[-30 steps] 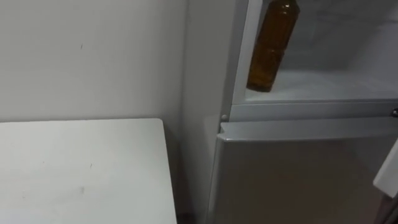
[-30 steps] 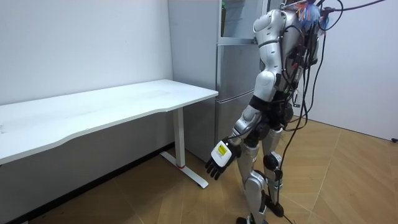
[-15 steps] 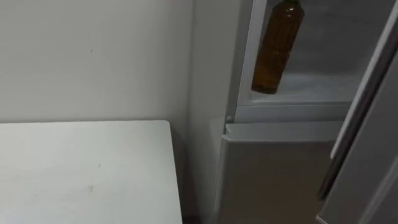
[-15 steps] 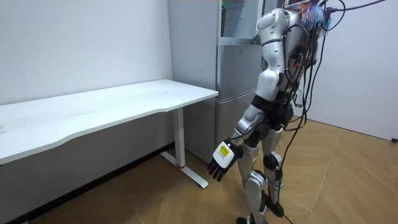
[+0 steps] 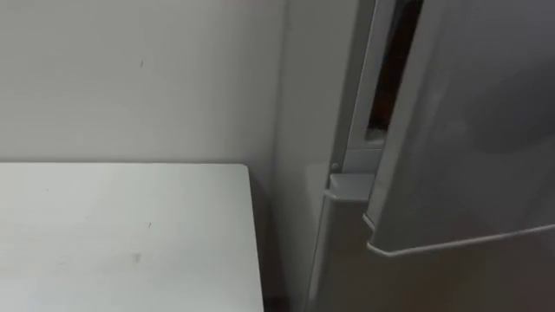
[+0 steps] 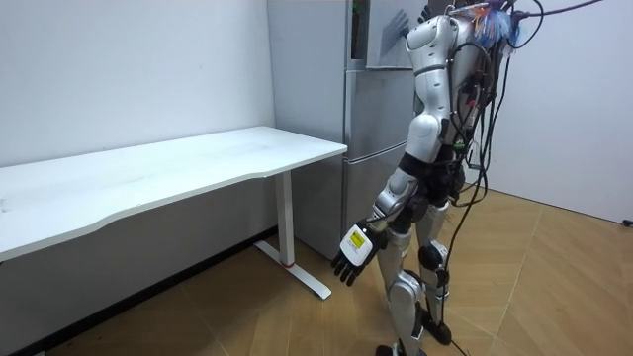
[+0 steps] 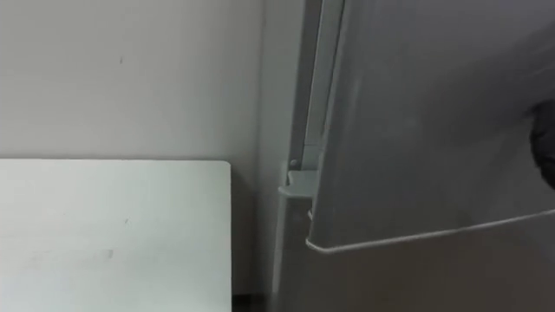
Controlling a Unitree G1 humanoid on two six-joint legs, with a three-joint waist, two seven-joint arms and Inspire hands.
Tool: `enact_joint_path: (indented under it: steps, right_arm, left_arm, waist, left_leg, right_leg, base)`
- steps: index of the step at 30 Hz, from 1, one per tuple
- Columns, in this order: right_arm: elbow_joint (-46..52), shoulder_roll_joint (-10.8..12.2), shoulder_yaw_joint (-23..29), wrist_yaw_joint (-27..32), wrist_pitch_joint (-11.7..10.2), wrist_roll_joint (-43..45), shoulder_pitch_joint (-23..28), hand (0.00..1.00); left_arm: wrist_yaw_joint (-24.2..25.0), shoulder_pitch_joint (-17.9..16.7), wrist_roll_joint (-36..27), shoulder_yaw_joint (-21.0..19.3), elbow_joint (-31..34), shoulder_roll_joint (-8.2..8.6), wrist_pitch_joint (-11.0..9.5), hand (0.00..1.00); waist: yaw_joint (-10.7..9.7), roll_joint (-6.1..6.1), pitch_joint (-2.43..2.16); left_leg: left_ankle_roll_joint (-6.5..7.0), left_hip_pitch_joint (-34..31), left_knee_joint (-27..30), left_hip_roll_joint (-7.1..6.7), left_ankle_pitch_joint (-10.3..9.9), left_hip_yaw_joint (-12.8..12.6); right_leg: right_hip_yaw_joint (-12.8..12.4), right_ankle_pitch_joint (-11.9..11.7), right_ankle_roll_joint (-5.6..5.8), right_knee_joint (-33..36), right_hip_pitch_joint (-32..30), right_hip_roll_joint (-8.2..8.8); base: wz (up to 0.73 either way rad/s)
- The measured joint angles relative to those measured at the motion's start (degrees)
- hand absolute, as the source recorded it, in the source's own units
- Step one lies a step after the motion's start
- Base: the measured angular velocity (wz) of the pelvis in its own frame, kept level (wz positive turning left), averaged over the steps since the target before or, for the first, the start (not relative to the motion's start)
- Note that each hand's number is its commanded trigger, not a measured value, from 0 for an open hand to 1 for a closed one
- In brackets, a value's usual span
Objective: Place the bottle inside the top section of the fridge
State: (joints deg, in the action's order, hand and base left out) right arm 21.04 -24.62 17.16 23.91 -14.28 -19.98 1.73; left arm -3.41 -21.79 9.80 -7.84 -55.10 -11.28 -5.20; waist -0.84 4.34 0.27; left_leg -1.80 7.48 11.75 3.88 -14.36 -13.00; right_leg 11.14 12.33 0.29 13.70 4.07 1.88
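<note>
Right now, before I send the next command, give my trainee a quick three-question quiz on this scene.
1. True or false: the upper door stands wide open.
2. What stands directly to the left of the fridge? A: table. B: chair. C: sink.
3. What does the left robot hand hold?

Key: 1 false, it is ajar by a narrow gap. 2 A. 3 nothing, it hangs open at the robot's side.
</note>
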Motion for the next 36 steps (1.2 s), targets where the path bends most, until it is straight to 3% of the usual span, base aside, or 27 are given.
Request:
enact_joint_path:
  steps: [6, 21, 29, 36]
  right_arm:
    - [-0.50, 0.03, -3.38, -4.07, 0.57, 0.00, 0.01, 0.00]
    - [-0.89, 0.03, -4.75, -4.11, 0.22, 0.56, -0.35, 0.00]
    - [-4.33, 0.15, -5.22, -4.12, -0.85, 3.52, -0.36, 0.00]
    - [-6.75, 1.49, -5.51, -4.65, -2.33, 5.29, -0.35, 0.00]
  left_arm:
    - [-0.05, 0.13, -0.01, 1.48, 0.03, -0.69, 0.08, 0.00]
    - [-0.05, 0.11, 0.02, 2.62, 2.01, -0.95, 0.72, 0.00]
    - [0.58, 0.14, 2.40, 3.56, 1.95, -0.94, 2.08, 0.00]
    - [1.76, 0.20, 4.46, 3.57, 2.24, -0.96, 3.22, 0.00]
  waist:
    - [0.96, -0.39, 0.24]
    - [1.28, -0.28, 0.01]
    - [1.70, 0.57, 0.25]
    - [2.56, 0.08, 0.06]
  left_leg:
    - [0.00, -0.26, 0.00, 0.04, -0.01, -0.02]
    - [-0.04, -0.82, 0.56, 0.32, -0.01, -0.01]
    - [-0.04, -0.93, 0.95, 0.36, -0.02, 0.10]
    - [-0.05, -0.75, 0.94, 0.39, -0.02, 1.19]
  right_leg:
    - [0.00, -0.06, -0.09, 0.07, -0.15, 0.00]
    - [0.08, -0.16, -0.26, 0.13, -0.11, -0.17]
    - [0.31, -0.18, -0.29, -0.17, -0.04, -0.16]
    - [1.48, -0.49, -0.41, -1.05, 0.83, -0.20]
  base:
    - [0.00]
    - [0.00]
    - [0.00]
    - [0.07]
